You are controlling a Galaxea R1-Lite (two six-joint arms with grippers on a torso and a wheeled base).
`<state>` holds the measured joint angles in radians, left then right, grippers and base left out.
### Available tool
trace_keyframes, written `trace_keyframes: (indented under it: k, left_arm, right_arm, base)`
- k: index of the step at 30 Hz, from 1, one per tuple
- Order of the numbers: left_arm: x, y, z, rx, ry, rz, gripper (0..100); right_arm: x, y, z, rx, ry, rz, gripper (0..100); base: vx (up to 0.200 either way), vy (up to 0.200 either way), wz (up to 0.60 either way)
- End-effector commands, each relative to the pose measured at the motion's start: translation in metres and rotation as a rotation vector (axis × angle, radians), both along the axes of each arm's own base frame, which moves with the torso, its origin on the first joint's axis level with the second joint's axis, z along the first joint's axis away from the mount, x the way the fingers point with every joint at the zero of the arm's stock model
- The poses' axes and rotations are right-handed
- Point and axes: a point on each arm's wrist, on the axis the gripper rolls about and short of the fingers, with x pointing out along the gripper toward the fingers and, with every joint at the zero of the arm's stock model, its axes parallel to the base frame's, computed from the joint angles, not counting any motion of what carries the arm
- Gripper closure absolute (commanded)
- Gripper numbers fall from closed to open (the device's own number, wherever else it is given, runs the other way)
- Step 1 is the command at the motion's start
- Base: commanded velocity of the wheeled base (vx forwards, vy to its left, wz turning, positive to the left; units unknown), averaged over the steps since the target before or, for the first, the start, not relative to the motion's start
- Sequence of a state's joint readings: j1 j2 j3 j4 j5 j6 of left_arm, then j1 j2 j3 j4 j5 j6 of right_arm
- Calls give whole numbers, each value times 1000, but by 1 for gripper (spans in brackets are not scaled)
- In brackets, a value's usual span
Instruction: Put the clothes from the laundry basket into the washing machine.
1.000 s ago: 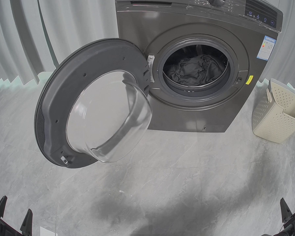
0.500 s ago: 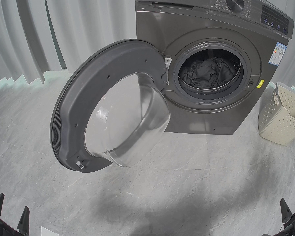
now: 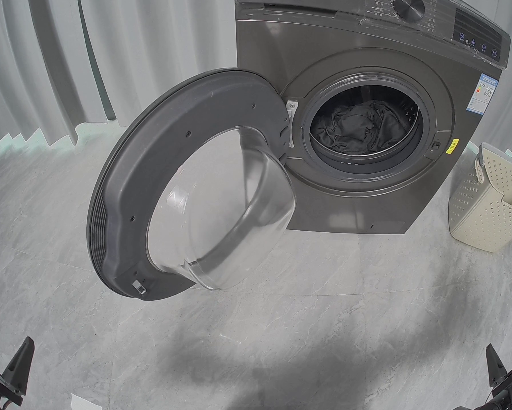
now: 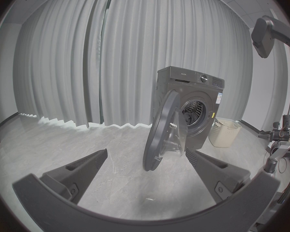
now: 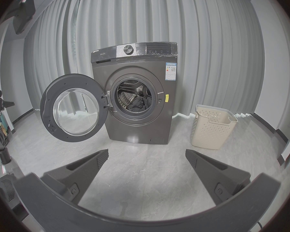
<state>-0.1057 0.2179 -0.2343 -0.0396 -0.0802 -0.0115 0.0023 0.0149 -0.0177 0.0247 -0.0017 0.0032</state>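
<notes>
A grey front-loading washing machine (image 3: 375, 35) stands ahead, its round door (image 3: 193, 183) swung wide open toward the left. Dark clothes (image 3: 358, 126) lie inside the drum. To the right of the machine sits a cream perforated laundry basket (image 3: 492, 200); its inside is hidden in the head view. In the right wrist view the washing machine (image 5: 135, 94), the dark clothes (image 5: 139, 103) and the basket (image 5: 212, 126) all show. My left gripper (image 3: 2, 354) hangs open at the lower left and my right gripper (image 3: 509, 351) open at the lower right, both well back from the machine and holding nothing.
Pale curtains (image 3: 68, 46) run behind the machine. The grey tiled floor (image 3: 301, 326) stretches between me and the machine. A small white scrap (image 3: 85, 402) lies on the floor near the left gripper. The open door (image 4: 164, 129) juts out into the room.
The camera shifted between one second and half a second ago, so the machine sits further right in the picture. Since then the left gripper has moved up and left. The right gripper stays put.
</notes>
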Motion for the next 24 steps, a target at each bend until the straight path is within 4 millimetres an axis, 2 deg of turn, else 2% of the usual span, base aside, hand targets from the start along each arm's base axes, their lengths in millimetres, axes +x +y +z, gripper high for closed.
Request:
trace_keyframes:
  k: [1,8,24]
  left_arm:
    - [27,-4,12,11,102,-53,0]
    - [45,-6,13,26,151,-60,0]
    - [44,-7,12,28,148,-86,0]
  right_arm:
    - [-1,0,-2,-2,-8,1,0]
    - [-1,0,-2,-2,-7,2,0]
    - [-1,0,-2,-2,-8,4,0]
  base:
    - [0,0,0]
    - [0,0,0]
    - [0,0,0]
